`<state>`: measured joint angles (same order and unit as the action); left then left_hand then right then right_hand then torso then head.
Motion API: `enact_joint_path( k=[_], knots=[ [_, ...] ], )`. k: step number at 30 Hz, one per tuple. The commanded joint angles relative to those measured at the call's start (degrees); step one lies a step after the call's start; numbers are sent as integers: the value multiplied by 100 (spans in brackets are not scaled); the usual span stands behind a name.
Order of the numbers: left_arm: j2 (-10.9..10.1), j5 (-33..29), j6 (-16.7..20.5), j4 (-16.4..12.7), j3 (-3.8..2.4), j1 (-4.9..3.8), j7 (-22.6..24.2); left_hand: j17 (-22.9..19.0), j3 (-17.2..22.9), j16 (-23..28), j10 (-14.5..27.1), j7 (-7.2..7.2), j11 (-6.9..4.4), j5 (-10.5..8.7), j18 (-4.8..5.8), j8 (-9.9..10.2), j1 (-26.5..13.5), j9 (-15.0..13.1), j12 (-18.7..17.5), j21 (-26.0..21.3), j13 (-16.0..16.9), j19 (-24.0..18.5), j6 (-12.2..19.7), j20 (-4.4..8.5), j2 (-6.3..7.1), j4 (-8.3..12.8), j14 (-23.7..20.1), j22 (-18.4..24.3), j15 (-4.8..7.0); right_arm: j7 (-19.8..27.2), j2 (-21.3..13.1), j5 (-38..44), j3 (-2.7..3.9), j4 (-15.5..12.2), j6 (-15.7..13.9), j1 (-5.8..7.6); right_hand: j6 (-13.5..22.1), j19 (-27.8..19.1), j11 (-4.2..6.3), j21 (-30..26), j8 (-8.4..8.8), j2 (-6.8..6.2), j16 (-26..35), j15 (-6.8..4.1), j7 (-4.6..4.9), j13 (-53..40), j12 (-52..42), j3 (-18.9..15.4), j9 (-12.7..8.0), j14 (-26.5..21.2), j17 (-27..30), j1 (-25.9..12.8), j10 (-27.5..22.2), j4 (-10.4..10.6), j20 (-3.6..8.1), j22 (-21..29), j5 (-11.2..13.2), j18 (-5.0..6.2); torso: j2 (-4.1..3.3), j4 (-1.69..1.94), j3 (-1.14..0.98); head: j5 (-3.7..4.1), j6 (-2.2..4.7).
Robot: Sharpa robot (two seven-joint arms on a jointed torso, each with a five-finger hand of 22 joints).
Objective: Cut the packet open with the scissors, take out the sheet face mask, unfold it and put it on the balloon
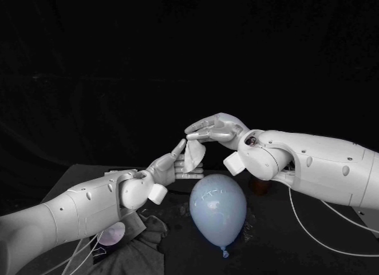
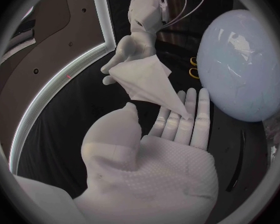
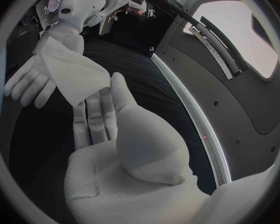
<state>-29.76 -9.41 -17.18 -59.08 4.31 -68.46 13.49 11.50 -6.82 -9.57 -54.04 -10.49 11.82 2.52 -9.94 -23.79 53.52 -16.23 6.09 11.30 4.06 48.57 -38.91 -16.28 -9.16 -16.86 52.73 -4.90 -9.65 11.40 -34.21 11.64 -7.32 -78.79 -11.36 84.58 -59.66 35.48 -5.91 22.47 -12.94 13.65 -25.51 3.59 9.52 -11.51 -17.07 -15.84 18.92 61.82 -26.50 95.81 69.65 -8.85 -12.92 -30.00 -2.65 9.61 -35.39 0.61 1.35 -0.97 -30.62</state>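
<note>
The folded white sheet mask (image 1: 194, 153) hangs in the air above the table, just over the pale blue balloon (image 1: 217, 207). My right hand (image 1: 214, 129) pinches the mask's upper end between thumb and fingers. Below it my left hand (image 1: 174, 163) is spread flat with the thumb apart, and its fingertips touch the mask's lower end. In the left wrist view the mask (image 2: 149, 82) narrows from the right hand (image 2: 132, 47) down to my left fingers (image 2: 184, 112), with the balloon (image 2: 242, 64) beside them. In the right wrist view the mask (image 3: 71, 72) drapes across the left hand (image 3: 31, 82).
Yellow scissor handles (image 2: 193, 67) lie on the black table past the balloon. A pale shiny item (image 1: 111, 234) rests on crumpled dark cloth under my left arm. White cables (image 1: 322, 229) trail across the table at the right.
</note>
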Motion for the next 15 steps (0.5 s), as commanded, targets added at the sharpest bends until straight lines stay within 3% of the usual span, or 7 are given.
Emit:
enact_joint_path(
  k=[1, 5, 10, 15],
  knots=[
    [-6, -344, -918, -6, -10, -3, -326, 82, -179, -142, -235, -364, -76, 16, -76, -98, -149, -20, 67, 85, 10, 267, -192, 45, -149, -15, 291, -5, 91, 22, -8, 79, 6, 23, 108, 7, -40, -32, 49, 38, 29, 48, 17, -24, 5, -517, -40, 834, -4, 7, -5, -9, 0, -810, -8, -5, -18, 103, 6, 7, -7, 4, -11],
    [-39, -394, -1042, -6, -11, -3, -328, 239, -500, -346, -686, -245, -211, 21, -78, -229, -155, -42, 152, 133, 31, 599, -556, 158, -417, -4, 707, 35, 247, 12, -30, 92, 6, 55, 105, 10, -40, -32, 49, 38, 29, 48, 17, -24, 5, -517, -40, 834, -4, 7, -5, -9, 0, -810, -8, -5, -18, 103, 10, 4, -6, 7, -13],
    [-100, -418, -984, -13, -13, -3, -181, 460, -818, -537, -1147, -91, -373, 23, -70, -328, 20, -77, 232, 193, 69, 901, -901, 277, -660, 0, 1004, 50, 398, -11, -80, 126, 4, 83, 95, 15, -40, -32, 49, 38, 29, 48, 17, -24, 5, -517, -40, 834, -4, 7, -5, -9, 0, -810, -8, -5, -18, 103, 10, 1, -3, 9, -15],
    [-185, -426, -798, -9, -15, -3, -19, 549, -971, -354, -1116, -97, -331, 24, -22, -268, 425, -57, 89, -55, 29, 591, -937, 158, -752, 6, 566, 127, 302, -47, -184, 156, 3, 69, 81, 21, -52, -84, 50, 99, 39, -12, 22, -26, 4, -561, -24, 976, -19, 11, -23, -57, 2, -811, -11, -87, -17, 103, 8, 9, -5, 17, -24]
  ],
)
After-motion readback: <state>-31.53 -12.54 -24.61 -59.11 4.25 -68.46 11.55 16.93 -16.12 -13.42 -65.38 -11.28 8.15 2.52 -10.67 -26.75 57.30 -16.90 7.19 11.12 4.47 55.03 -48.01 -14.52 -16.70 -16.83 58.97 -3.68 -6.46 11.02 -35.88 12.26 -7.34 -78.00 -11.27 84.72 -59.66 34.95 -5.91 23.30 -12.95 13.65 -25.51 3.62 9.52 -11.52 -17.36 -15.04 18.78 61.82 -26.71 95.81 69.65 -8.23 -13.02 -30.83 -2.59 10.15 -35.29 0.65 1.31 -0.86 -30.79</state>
